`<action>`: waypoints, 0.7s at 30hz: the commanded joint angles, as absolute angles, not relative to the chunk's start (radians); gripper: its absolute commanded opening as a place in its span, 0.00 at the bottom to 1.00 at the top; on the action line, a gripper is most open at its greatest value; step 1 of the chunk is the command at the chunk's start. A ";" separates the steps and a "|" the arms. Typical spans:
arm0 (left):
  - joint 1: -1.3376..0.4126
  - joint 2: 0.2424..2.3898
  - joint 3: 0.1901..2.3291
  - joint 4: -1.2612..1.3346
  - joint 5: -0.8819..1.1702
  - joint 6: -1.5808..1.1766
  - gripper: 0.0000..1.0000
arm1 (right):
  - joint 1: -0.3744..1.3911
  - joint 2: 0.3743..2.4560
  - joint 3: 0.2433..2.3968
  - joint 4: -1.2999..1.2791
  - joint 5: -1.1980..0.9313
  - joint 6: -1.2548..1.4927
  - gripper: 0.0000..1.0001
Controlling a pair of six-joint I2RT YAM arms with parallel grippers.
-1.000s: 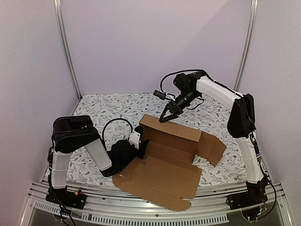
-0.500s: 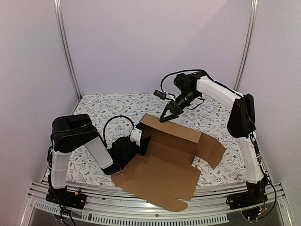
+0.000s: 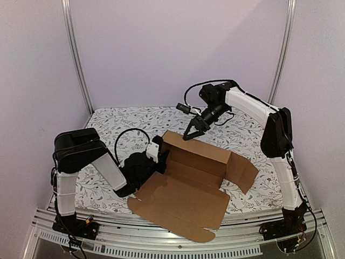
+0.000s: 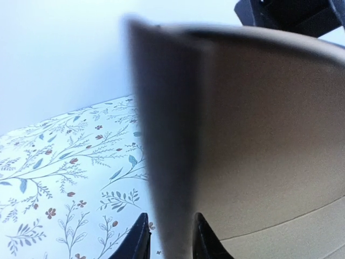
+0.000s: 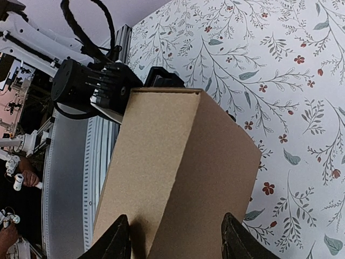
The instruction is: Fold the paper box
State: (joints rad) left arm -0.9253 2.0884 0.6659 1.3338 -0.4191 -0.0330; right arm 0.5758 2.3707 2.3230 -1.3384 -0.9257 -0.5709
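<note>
The paper box (image 3: 183,197) is a brown cardboard sheet lying mid-table, its wide lid panel flat toward the near edge. Its back wall (image 3: 200,154) stands up and a right flap (image 3: 243,171) splays outward. My left gripper (image 3: 160,156) is at the box's left end. In the left wrist view its gripper (image 4: 171,240) is still closing round the upright side flap (image 4: 167,162), with a gap left between the fingers. My right gripper (image 3: 190,135) hangs over the back wall's left top edge. The right wrist view has that gripper (image 5: 175,240) open wide above the cardboard (image 5: 178,162).
A floral cloth (image 3: 124,124) covers the table. An aluminium rail (image 3: 161,243) runs along the near edge, and two metal posts (image 3: 75,54) rise at the back corners. The left arm's wrist and cable (image 5: 91,86) sit just beyond the box's left end.
The left gripper's jaws have narrowed onto the side flap and the left arm has shifted slightly left. The right arm and the box's back wall have not moved.
</note>
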 commanded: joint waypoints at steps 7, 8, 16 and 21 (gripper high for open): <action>-0.908 2.124 0.727 1.525 -0.405 -0.111 0.14 | 0.585 2.399 2.301 -1.658 -0.852 -0.593 0.56; -0.911 2.133 0.736 1.524 -0.414 -0.119 0.12 | 0.585 2.398 2.302 -1.659 -0.854 -0.592 0.56; -0.980 2.188 0.804 1.525 -0.612 -0.073 0.01 | 0.585 2.401 2.301 -1.675 -0.871 -0.595 0.56; -0.988 2.180 0.800 1.525 -0.626 -0.053 0.04 | 0.585 2.396 2.300 -1.672 -0.876 -0.598 0.56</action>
State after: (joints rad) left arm -0.9703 2.1609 0.7856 1.3499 -0.5804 -0.0753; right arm 0.5716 2.3707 2.3230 -1.3384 -0.9272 -0.5766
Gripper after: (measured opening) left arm 0.043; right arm 0.557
